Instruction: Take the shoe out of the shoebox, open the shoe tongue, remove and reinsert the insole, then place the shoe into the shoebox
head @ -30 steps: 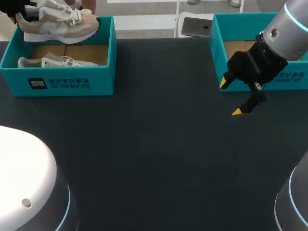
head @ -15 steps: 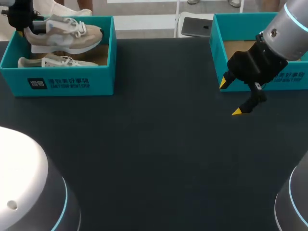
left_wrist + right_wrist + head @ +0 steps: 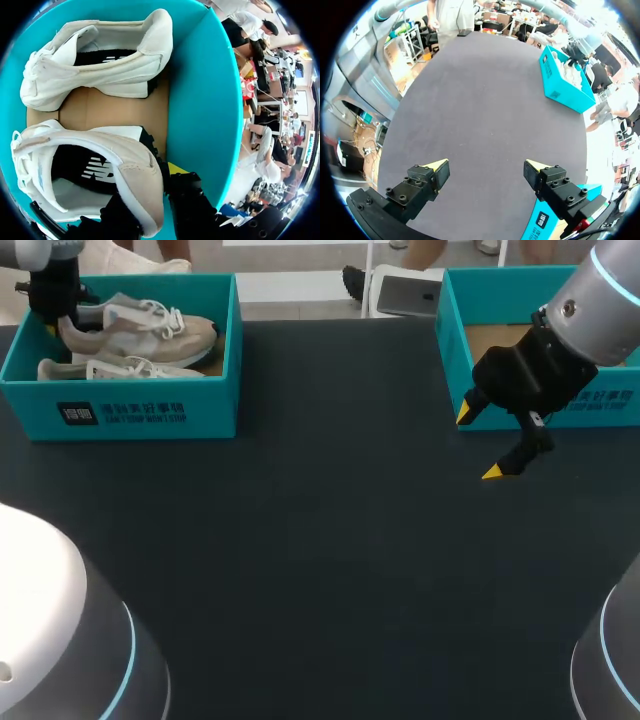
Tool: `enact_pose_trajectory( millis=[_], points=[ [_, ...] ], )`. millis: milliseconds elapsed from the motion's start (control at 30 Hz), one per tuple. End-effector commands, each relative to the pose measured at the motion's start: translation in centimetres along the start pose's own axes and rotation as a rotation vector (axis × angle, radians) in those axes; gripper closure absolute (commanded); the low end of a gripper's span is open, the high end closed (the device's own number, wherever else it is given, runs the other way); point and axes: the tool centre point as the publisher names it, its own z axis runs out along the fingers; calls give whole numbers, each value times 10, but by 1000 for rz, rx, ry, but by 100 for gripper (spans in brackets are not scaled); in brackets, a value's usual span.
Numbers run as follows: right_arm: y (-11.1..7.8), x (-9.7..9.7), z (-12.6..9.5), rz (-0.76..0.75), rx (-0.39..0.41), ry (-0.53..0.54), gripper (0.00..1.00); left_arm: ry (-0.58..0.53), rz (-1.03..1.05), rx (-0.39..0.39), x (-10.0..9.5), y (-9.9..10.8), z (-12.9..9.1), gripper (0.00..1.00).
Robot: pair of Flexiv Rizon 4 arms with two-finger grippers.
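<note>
Teal cardboard walls of the shoebox (image 3: 150, 415) enclose the shoe (image 3: 150, 330), which the left gripper (image 3: 152, 190) holds by the heel. The heel collar is pinched between its two fingers, one on the outer side and one at the opening. The shoe hangs low inside the box, with its toe toward the box's right wall. It is just beside the second shoe (image 3: 110, 370), which lies on the brown floor. Whether its sole already touches the floor cannot be told.

The right gripper (image 3: 480, 443) hangs over the dark table (image 3: 330, 570), fingers wide apart and holding nothing, near the other teal box (image 3: 540, 410).

The step in hand seems to be the last one, placing the shoe. To do it well, the sole should come down flat on the free floor, not on the second shoe's laces. The fingers should release only when the shoe is supported. After that, a straight upward retreat would avoid dragging the collar.
</note>
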Motion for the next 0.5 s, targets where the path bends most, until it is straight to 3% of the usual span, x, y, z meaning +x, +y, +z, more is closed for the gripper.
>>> enact_pose_trajectory(
  millis=[33, 267, 300, 500],
  points=[
    [0, 0, 1, 1, 4, -1, 0, 4, -2, 36, -4, 14, 12, 100],
    [0, 0, 1, 1, 4, -1, 0, 11, 4, 68, -6, 15, 20, 100],
    [0, 0, 1, 1, 4, -1, 0, 4, 16, 76, -6, 15, 20, 78],
    [0, 0, 1, 1, 4, -1, 0, 6, 27, 80, -6, 14, 19, 53]
  ],
)
